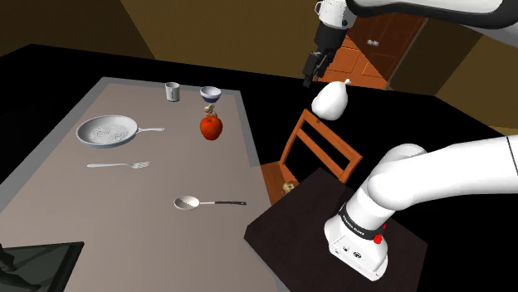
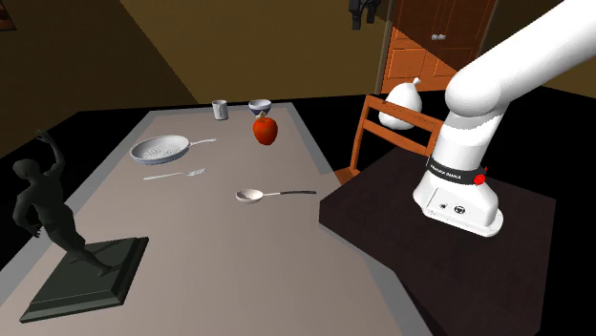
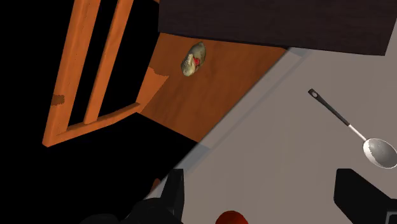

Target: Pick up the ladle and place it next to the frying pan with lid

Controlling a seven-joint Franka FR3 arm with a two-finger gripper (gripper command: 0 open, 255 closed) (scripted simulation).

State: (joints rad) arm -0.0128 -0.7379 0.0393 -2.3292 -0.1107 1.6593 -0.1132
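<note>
Poised high over chair [image 3: 235,70], jaws released, gripping nothing, descent not begun. Ladle [image 1: 189,202] flat on bench [image 1: 124,224] well below jaws, handle free for grasp; frying pan [image 1: 108,130] farther beyond.

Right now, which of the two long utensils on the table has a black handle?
The ladle: its handle is black, while the fork is silver all over.

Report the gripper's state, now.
Gripper: open, fingers apart, holding nothing. The ladle lies on the table, not between them.
</note>
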